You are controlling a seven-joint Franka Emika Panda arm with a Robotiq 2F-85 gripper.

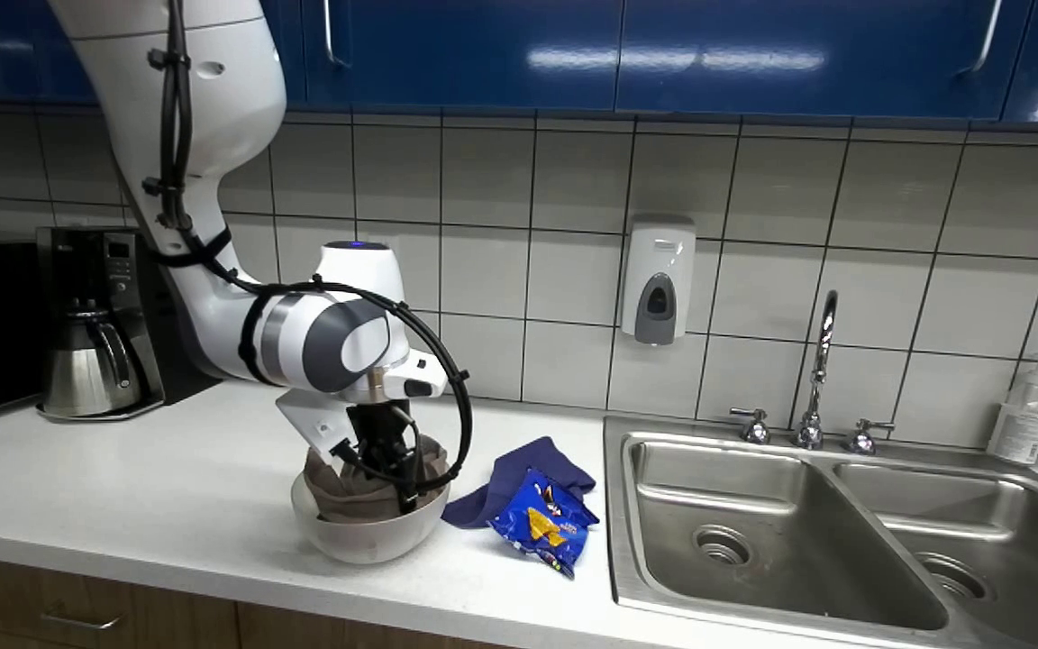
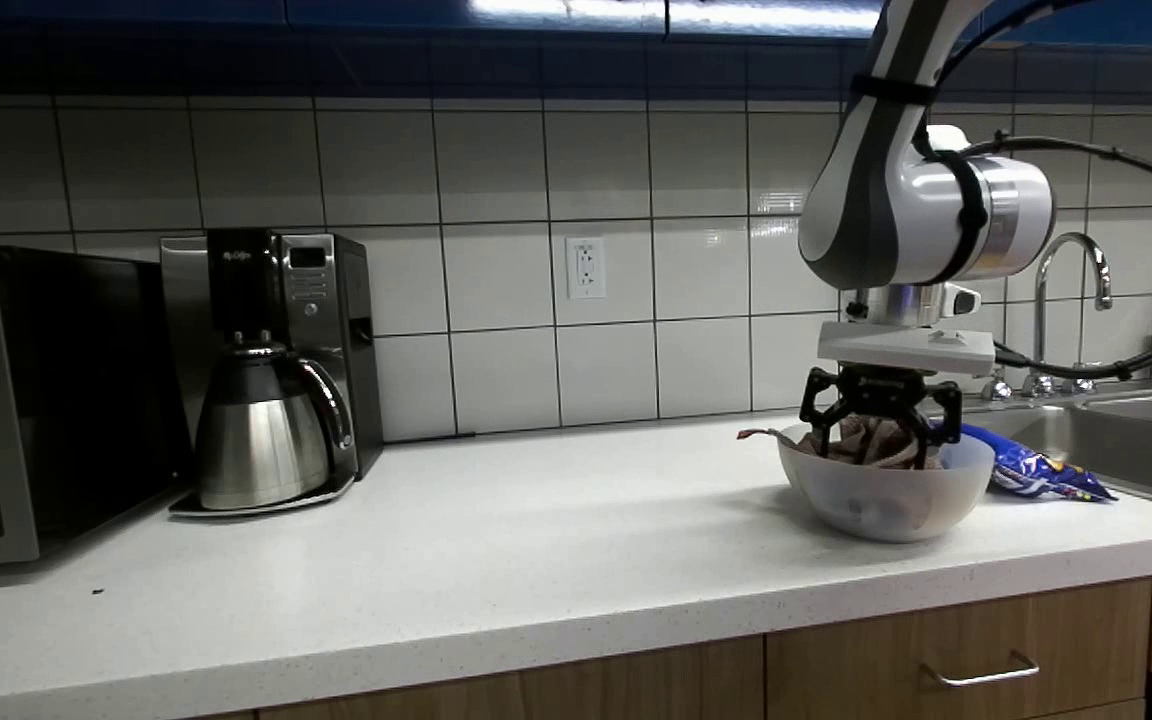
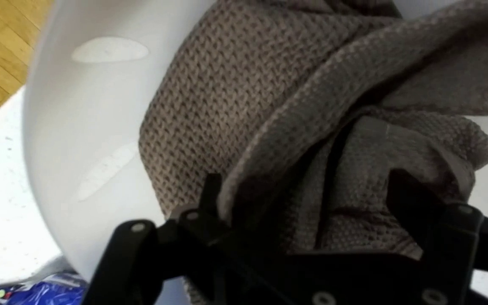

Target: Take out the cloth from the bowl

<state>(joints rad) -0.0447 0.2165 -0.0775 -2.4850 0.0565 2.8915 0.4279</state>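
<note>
A brown-grey knitted cloth (image 1: 352, 500) lies crumpled in a whitish bowl (image 1: 366, 543) on the counter. The cloth (image 2: 871, 440) and the bowl (image 2: 886, 505) also show in another exterior view. In the wrist view the cloth (image 3: 244, 84) fills most of the picture, with the bowl wall (image 3: 79, 123) at its left. My gripper (image 2: 874, 448) points down into the bowl. In the wrist view its fingers (image 3: 305, 186) stand wide apart, with folds of the cloth between them. The left finger touches or nearly touches a fold. The fingertips are partly hidden in an exterior view (image 1: 397, 491).
A blue snack bag (image 1: 541, 523) and a dark blue cloth (image 1: 514, 469) lie beside the bowl. A double sink (image 1: 623, 541) with a faucet (image 1: 812, 397) is beyond them. A coffee maker (image 2: 271, 400) and a microwave (image 2: 16, 400) stand at the counter's other end.
</note>
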